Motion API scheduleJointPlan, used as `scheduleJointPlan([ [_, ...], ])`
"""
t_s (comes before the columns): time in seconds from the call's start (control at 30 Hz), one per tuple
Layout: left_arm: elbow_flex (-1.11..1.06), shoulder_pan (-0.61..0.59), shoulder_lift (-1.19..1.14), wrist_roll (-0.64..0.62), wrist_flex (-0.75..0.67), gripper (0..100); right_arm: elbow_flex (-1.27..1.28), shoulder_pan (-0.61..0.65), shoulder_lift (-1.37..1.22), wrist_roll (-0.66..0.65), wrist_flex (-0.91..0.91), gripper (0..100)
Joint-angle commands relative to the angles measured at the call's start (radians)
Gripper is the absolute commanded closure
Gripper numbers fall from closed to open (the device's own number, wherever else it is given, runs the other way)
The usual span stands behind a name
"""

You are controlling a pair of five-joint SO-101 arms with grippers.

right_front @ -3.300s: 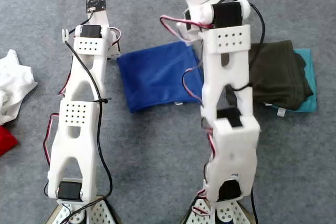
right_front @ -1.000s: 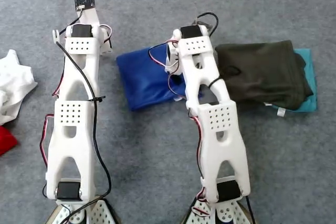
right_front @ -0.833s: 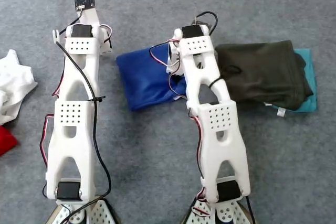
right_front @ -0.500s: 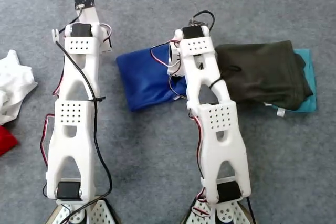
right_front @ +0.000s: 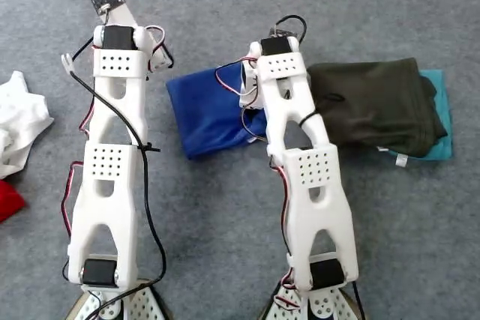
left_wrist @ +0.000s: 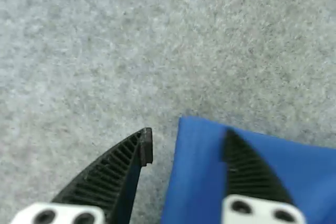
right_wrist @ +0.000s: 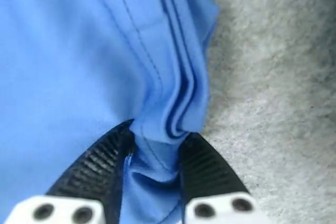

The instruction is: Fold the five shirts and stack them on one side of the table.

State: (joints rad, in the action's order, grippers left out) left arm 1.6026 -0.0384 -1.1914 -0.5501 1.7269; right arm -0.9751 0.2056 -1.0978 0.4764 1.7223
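High view, stack: we see a folded dark olive shirt point(right_front: 375, 106) lying on a teal shirt point(right_front: 441, 114) at the right middle of the frame. The olive one covers most of the teal one, which shows just along the right edge.
High view, blue shirt point(right_front: 206, 114): folded, at the centre between the two arms, on the grey table cover point(right_front: 217, 215). Its right part is covered by the right arm point(right_front: 300, 148).
High view, loose shirts: a crumpled white shirt point(right_front: 19, 121) sits at the left edge. Below it, a red shirt point(right_front: 6, 201) is cut off by the frame.
High view, left arm point(right_front: 112, 162): stretched from the lower left up to the upper left, its wrist just left of the blue shirt's upper corner.
High view, right arm: stretched from the bottom centre, its wrist over the blue shirt's right edge, beside the olive shirt.
Left wrist view, left gripper point(left_wrist: 189, 140): jaws wide apart, nothing held. One finger is over the blue shirt's corner, the other over bare grey cover; we cannot tell whether either touches.
Right wrist view, right gripper point(right_wrist: 155, 153): closed on the blue shirt's layered edge, with a bunch of fabric pinched between the fingers and grey cover just beside.
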Motion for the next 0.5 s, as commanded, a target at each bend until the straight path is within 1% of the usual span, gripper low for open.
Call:
scheduleJointPlan([
  [0.0, 0.045, 0.012, 0.044, -0.006, -0.029, 71, 0.013, 0.005, -0.051, -0.008, 0.002, 98.5],
  [0.07, 0.008, 0.004, 0.017, 0.002, -0.078, 71, 0.013, 0.005, -0.051, -0.008, 0.002, 98.5],
  [0.13, -0.061, -0.002, -0.015, 0.069, -0.133, 71, 0.013, 0.005, -0.051, -0.008, 0.002, 98.5],
  [0.2, -0.108, 0.012, -0.032, 0.118, -0.140, 71, 0.013, 0.003, -0.051, -0.008, 0.002, 98.4],
  [0.47, -0.139, 0.016, -0.043, 0.121, -0.133, 71, 0.013, 0.003, -0.051, -0.008, 0.002, 98.4],
])
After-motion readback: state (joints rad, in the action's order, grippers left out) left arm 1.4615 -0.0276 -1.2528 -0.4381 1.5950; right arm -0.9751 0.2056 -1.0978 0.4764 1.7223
